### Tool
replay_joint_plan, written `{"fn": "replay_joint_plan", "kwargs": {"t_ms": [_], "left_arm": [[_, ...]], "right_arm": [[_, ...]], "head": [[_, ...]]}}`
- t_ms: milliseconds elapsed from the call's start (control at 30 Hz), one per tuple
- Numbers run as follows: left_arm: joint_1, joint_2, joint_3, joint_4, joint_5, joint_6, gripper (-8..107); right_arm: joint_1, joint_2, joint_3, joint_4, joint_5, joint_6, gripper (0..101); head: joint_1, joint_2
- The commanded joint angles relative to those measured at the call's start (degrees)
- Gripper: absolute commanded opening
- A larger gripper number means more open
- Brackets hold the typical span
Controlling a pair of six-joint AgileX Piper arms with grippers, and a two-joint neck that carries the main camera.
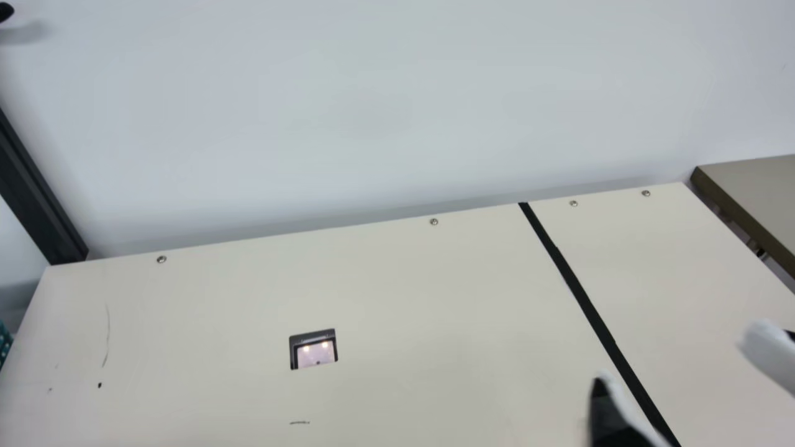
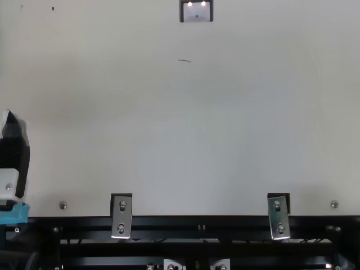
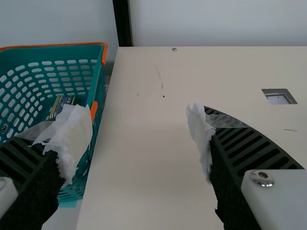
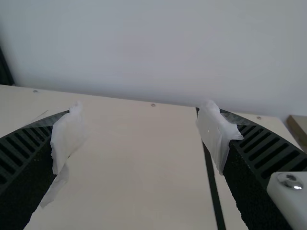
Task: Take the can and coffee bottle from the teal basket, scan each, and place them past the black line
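Note:
My left gripper (image 2: 14, 149) is at the top view's left edge; in the left wrist view the left gripper (image 3: 139, 117) is open, one finger over the side of the teal basket (image 3: 72, 51). Inside the basket lies a dark item with gold markings (image 3: 61, 101), partly behind that finger; a small dark thing (image 3: 3, 129) is at the view's edge. In the main view my right gripper (image 1: 689, 382) is at the lower right, its blurred fingers on either side of the black line (image 1: 574, 282). Open and holding nothing, the right gripper (image 4: 139, 112) appears in the right wrist view.
The scanner window (image 1: 317, 352) is set into the cream table (image 1: 435, 298), left of the black line. A dark post (image 1: 37, 192) rises at the table's far left corner. Beyond the right edge stands another table (image 1: 758, 186), and a wall (image 1: 372, 112) runs behind.

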Motion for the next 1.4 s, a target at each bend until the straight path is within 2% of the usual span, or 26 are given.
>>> {"fn": "replay_joint_plan", "kwargs": {"t_ms": [0,67,200,233,1367], "left_arm": [[0.0,0.0,0.0,0.0,0.0,0.0,90],[0.0,0.0,0.0,0.0,0.0,0.0,90],[0.0,0.0,0.0,0.0,0.0,0.0,90],[0.0,0.0,0.0,0.0,0.0,0.0,90],[0.0,0.0,0.0,0.0,0.0,0.0,90]], "right_arm": [[0.0,0.0,0.0,0.0,0.0,0.0,101],[-5.7,1.2,-0.1,5.4,2.7,-3.0,101],[-12.8,1.2,-0.1,13.8,4.2,-5.0,101],[-13.7,1.2,-0.1,14.4,4.1,-5.0,101],[-14.5,1.2,-0.1,14.6,4.0,-5.0,101]], "head": [[-1.5,0.4],[-1.5,0.4],[-1.5,0.4],[-1.5,0.4],[-1.5,0.4]]}}
